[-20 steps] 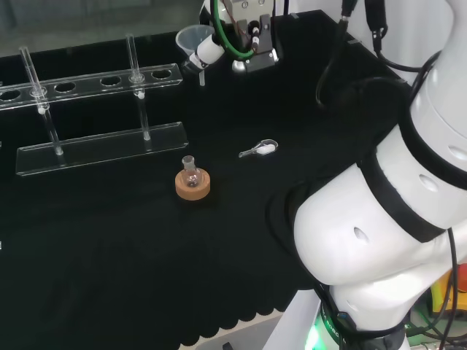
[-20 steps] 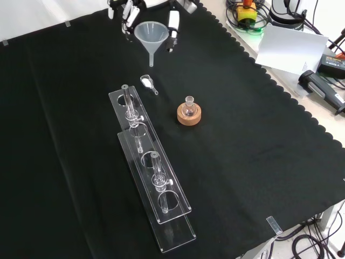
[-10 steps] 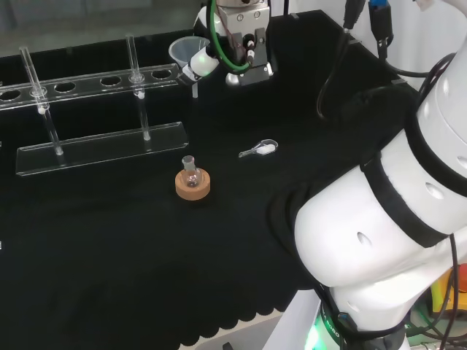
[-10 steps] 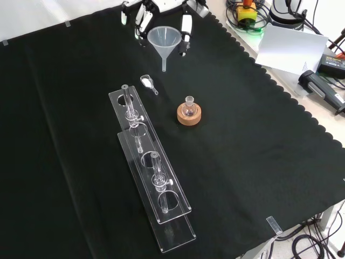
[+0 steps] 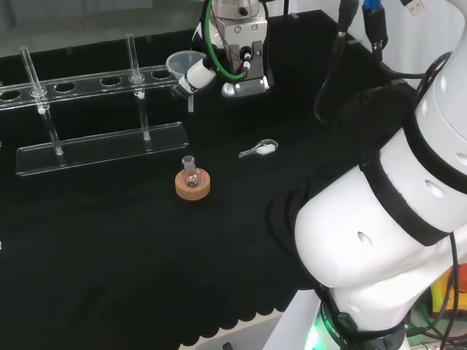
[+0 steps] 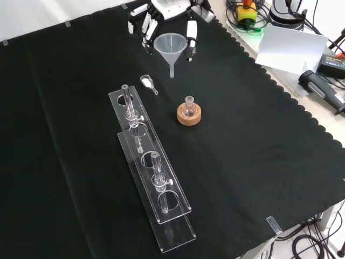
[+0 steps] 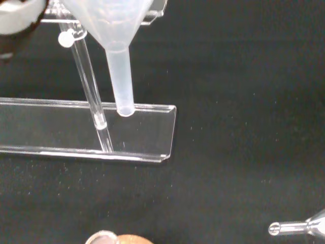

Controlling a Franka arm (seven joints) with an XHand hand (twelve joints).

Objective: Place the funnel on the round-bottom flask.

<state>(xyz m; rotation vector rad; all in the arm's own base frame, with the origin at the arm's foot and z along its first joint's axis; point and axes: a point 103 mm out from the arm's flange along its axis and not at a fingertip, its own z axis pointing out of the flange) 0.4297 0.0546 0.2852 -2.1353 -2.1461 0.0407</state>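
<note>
hand [image 6: 168, 12] grasping the funnel [image 6: 171, 47]: fingers [image 6: 191, 33] curled down on either side of the cone's rim, front view. the funnel hangs in the air, clear of the cloth, above the far part of the counter [image 6: 259, 162] as the front view has it, near its far edge.

funnel axis runs close to vertical; wide mouth up, narrow stem down. in the head view the stem looks a little tilted. in the wrist view the stem's open tip [image 7: 125, 110] points at the cloth with the clear rack's base plate behind it.

round-bottom flask [image 6: 189, 107] sits upright in a cork ring [image 6: 190, 116] towards the middle of the counter, neck up and open, nothing on it. funnel and flask are well apart; in the front view the flask lies nearer the camera and slightly right of the stem.

a small scoop [image 6: 147, 82] lies on the cloth between the hand and the test tube rack [image 6: 153, 172], which stretches toward the near edge with no tubes standing in it.

step in hand, by my reading: the carry, funnel held but not yet over the flask. next move calls for bringing the stem over the neck, keeping the axis plumb, then lowering. the neck is narrow, so a tilted stem could knock the flask in its ring.
</note>
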